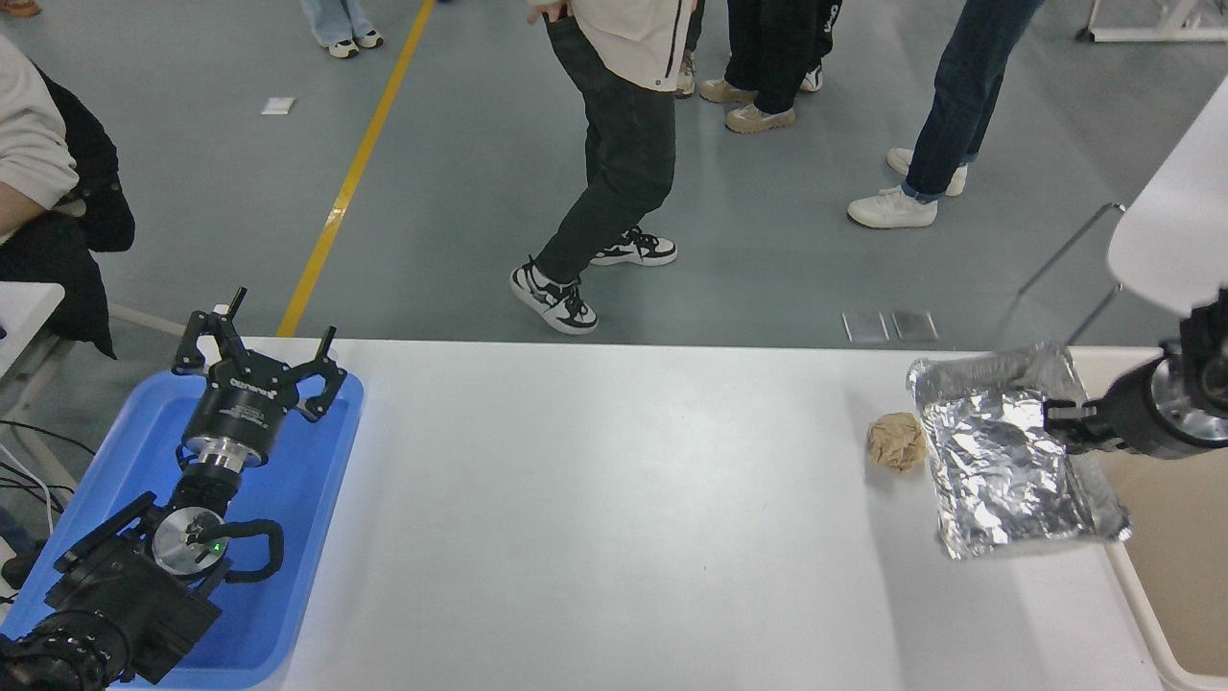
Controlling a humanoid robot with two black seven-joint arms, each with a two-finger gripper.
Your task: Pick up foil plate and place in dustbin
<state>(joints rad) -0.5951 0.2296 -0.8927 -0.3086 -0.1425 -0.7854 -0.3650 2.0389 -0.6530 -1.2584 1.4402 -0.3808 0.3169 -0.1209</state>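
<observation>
At the surface's right edge, the right gripper [1055, 419] has its jaws closed on the rim of the foil plate [1007, 461], held lifted and tilted beside the dustbin [1132, 585], so the move over the dustbin and the drop remain.

Your left arm sits parked at the lower left of the frame, its left tool [257, 353] pointing up-frame with fingers spread wide. Your right arm enters at the right edge, its right tool [1055, 418] pointing left, fingers pinched together.
</observation>
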